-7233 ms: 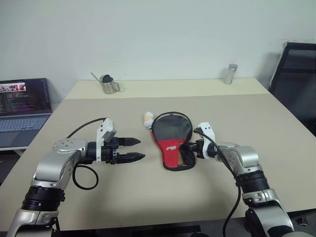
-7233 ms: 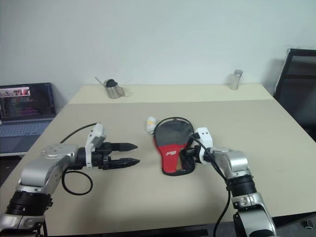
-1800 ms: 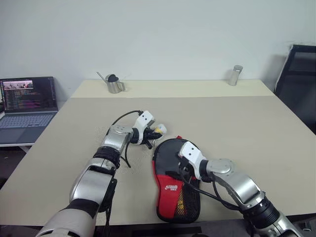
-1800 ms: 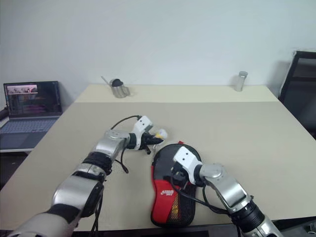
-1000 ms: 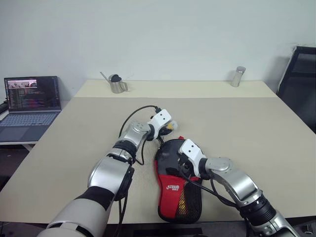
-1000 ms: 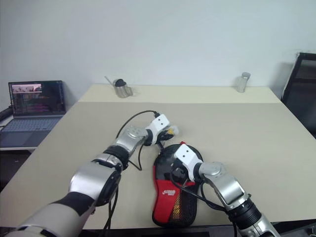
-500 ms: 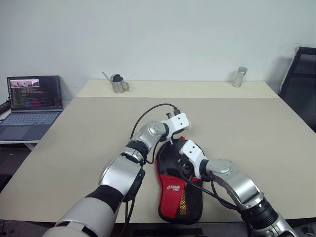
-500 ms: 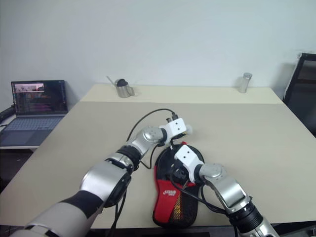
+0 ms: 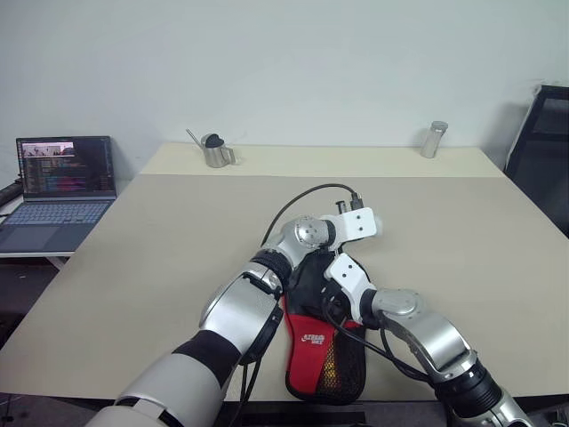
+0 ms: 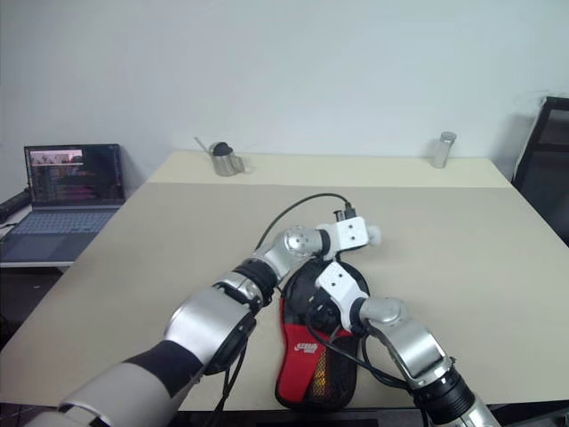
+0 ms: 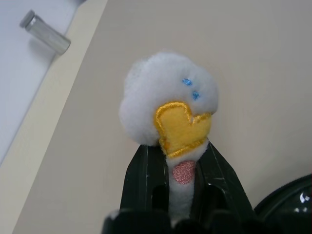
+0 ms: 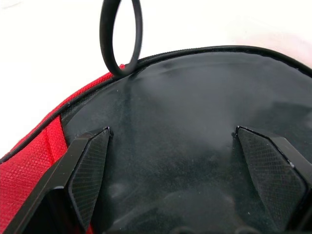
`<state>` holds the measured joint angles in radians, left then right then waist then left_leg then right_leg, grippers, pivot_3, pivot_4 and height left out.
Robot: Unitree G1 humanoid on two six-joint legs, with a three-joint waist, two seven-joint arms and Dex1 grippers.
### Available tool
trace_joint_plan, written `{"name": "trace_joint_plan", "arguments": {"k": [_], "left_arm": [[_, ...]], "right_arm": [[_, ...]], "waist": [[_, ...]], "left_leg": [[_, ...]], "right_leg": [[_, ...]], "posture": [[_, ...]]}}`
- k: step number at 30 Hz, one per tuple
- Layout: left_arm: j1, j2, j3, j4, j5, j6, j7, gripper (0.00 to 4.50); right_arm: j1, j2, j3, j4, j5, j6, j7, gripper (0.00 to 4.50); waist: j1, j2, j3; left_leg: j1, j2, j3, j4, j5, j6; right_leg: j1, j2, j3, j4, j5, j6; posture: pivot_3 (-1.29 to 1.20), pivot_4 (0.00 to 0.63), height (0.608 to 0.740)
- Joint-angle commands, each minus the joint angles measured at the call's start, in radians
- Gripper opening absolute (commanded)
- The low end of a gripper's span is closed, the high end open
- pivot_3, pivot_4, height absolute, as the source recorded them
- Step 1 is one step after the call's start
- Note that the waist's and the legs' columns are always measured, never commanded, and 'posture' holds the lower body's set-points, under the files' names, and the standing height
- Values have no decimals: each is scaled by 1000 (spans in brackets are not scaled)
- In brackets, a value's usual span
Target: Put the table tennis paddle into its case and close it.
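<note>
Left gripper now swung right past the case, fingers clamped on white plush duck, right gripper spread wide over the case's black face, white logo unreadable.

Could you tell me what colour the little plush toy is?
Plush toy: white, yellow heart-shaped patch; clearest in the left wrist view.

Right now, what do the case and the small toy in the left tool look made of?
Case: looks like woven fabric, matte red panel with visible weave in the right wrist view, black mesh pocket, smooth black piped edge.
Small toy: looks like white plush, fuzzy pile, with a stitched yellow patch and blue thread marks. The left tool is shut on it.
</note>
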<state>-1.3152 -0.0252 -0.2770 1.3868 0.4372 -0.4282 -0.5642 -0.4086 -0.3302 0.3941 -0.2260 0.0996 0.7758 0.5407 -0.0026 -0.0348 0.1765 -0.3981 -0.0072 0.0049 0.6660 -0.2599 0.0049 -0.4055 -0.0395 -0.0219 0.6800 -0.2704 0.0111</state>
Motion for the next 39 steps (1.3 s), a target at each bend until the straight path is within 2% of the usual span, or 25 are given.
{"name": "trace_joint_plan", "arguments": {"k": [1,8,15,20,22,27,33,39], "left_arm": [[-52,-42,2,-32,-9,-58,-14,188],[-21,-99,5,-39,-30,-111,-132,188],[15,-90,3,-34,-27,-96,-194,188],[14,-84,27,-36,-52,-76,-235,1818],[15,-83,29,-38,-59,-76,-244,2720],[21,-71,27,-45,-69,-103,-249,4410],[28,-23,59,-57,-113,-144,-289,4466],[38,82,113,-75,-166,-136,-276,4466]], "right_arm": [[49,-6,56,54,-20,74,-1,4500],[47,-6,54,51,-19,76,-4,4500],[46,-3,55,52,-21,74,-10,4500],[44,-1,60,57,-23,69,-11,4500],[40,1,62,60,-23,68,-10,4500],[25,5,64,73,-26,62,-11,4500],[17,9,51,82,-29,59,-22,4500],[6,7,25,77,-20,64,-23,4500]], "waist": [[0,0,0],[0,1,-1],[0,3,-5],[0,4,-6],[0,4,-6],[-3,4,-6],[-8,4,-6],[-12,4,-6]], "left_leg": [[0,0,0,0,0,0],[0,0,0,0,0,0],[0,0,0,0,0,0],[0,0,0,0,0,0],[0,0,0,0,0,0],[1,0,0,0,0,0],[1,1,0,0,0,0],[2,1,0,0,0,0]], "right_leg": [[0,0,0,0,0,0],[0,1,0,0,0,0],[0,1,0,0,0,0],[0,2,0,0,0,0],[0,2,0,0,0,0],[0,2,0,0,0,0],[0,2,1,0,0,0],[1,2,0,1,0,0]], "posture": [[0,150,740],[0,150,740],[0,150,740],[0,150,740],[0,150,740],[0,150,740],[0,150,740],[0,150,740]]}}
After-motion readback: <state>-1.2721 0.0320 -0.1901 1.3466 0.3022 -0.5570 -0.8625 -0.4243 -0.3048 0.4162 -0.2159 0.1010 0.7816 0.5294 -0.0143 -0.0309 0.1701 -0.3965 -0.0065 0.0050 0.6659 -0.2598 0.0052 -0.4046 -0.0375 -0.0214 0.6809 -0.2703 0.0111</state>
